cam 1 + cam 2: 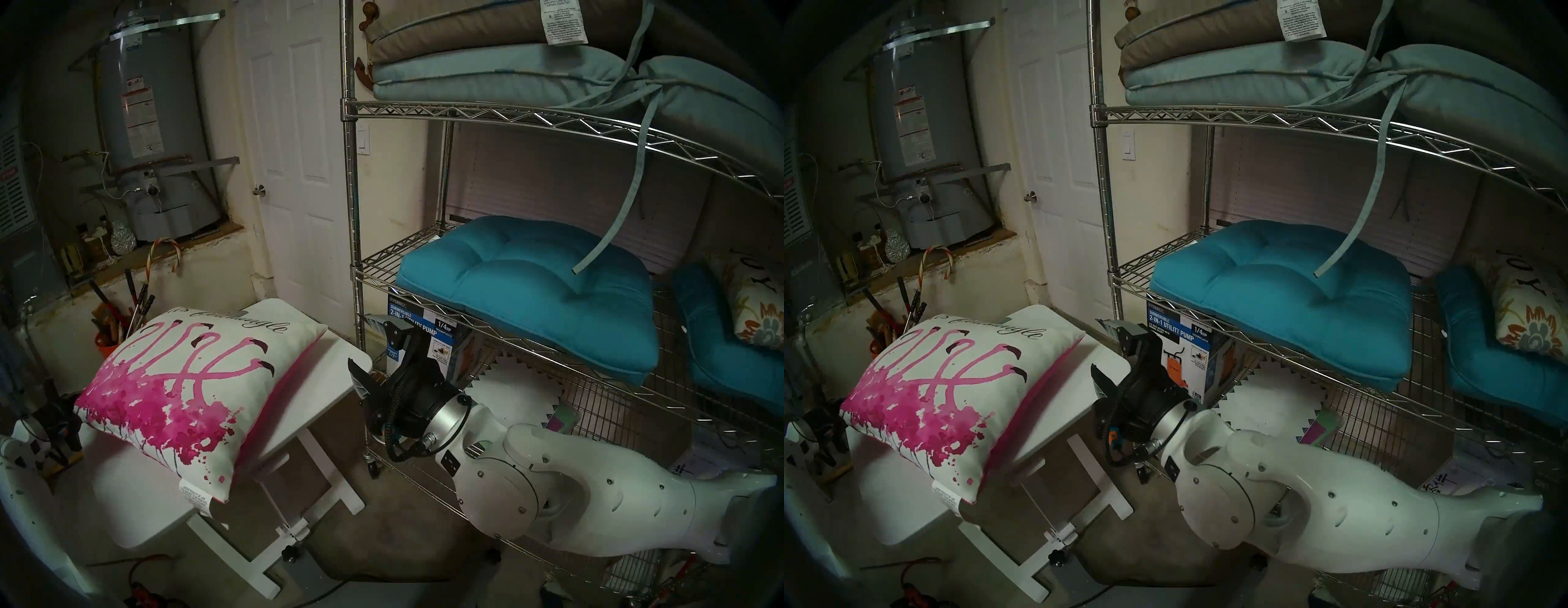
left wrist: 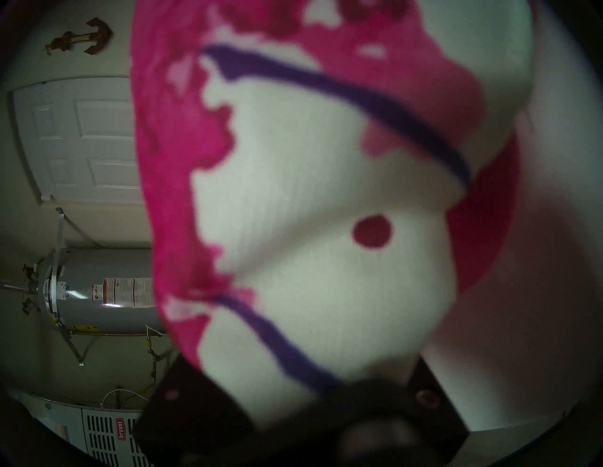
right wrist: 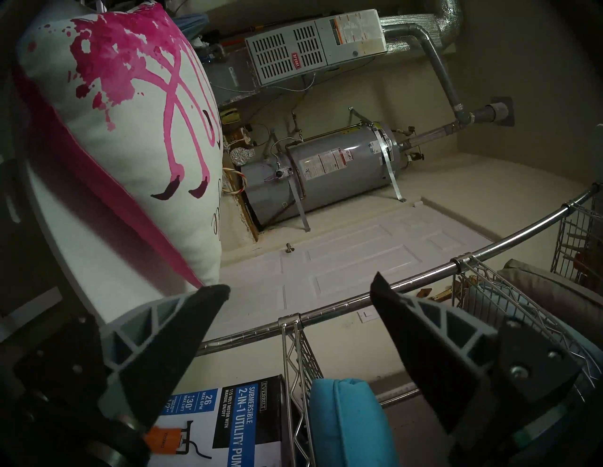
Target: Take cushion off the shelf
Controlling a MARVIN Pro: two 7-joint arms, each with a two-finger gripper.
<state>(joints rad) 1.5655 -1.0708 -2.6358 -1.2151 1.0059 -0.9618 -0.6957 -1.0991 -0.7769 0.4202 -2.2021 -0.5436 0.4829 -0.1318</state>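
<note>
The cushion (image 1: 191,382) (image 1: 953,382), white with pink flamingo splatter and a pink back, lies tilted on the small white table (image 1: 326,373) to the left of the chrome wire shelf (image 1: 466,111) (image 1: 1208,116). My left gripper (image 1: 63,424) (image 1: 822,429) sits at the cushion's near left corner. In the left wrist view the cushion (image 2: 326,228) fills the frame, and its fabric runs down into the shut gripper (image 2: 326,417). My right gripper (image 1: 375,352) (image 3: 300,283) hangs open and empty between the table's right edge and the shelf post (image 3: 359,303). The cushion (image 3: 130,130) is beside it, apart.
A teal tufted seat cushion (image 1: 530,288) and a floral pillow (image 1: 759,305) lie on the middle tier, and flat cushions are stacked above. A utility pump box (image 1: 432,335) stands on a lower tier. Left of the shelf are a white door (image 1: 297,170), a water heater (image 1: 157,127) and a tool bucket (image 1: 119,327).
</note>
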